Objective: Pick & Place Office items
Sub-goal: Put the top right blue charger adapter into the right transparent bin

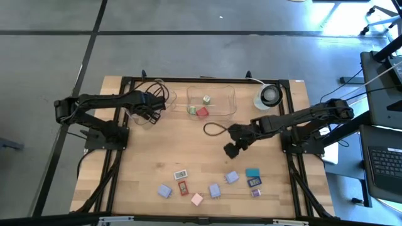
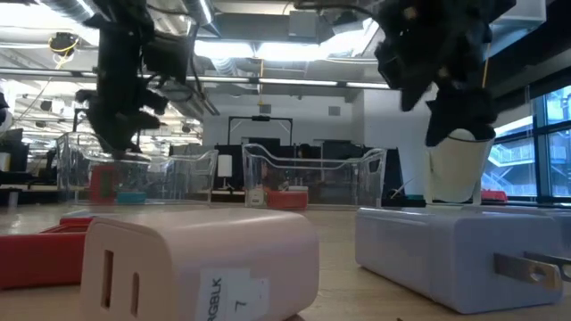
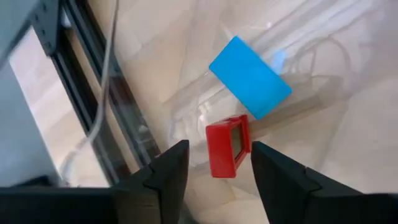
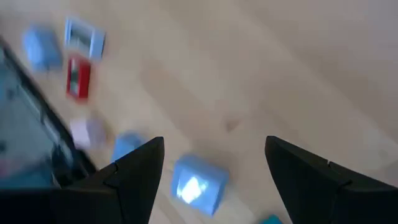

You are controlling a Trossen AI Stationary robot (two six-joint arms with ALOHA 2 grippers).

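Observation:
Several small office items lie near the table's near edge: white, red, pink, teal and lavender blocks. My right gripper hangs open above the table, just far of them; a lavender block shows below its fingers. My left gripper is open over the left clear tray, above a red block and a blue flat one that lie inside it. The middle tray holds a red block and a green-white one.
A round white object with a dark centre stands at the far right corner. A dark cable loop lies on the wood between the middle tray and my right gripper. Bare wood spreads across the table's middle. Dark frame rails run along both sides.

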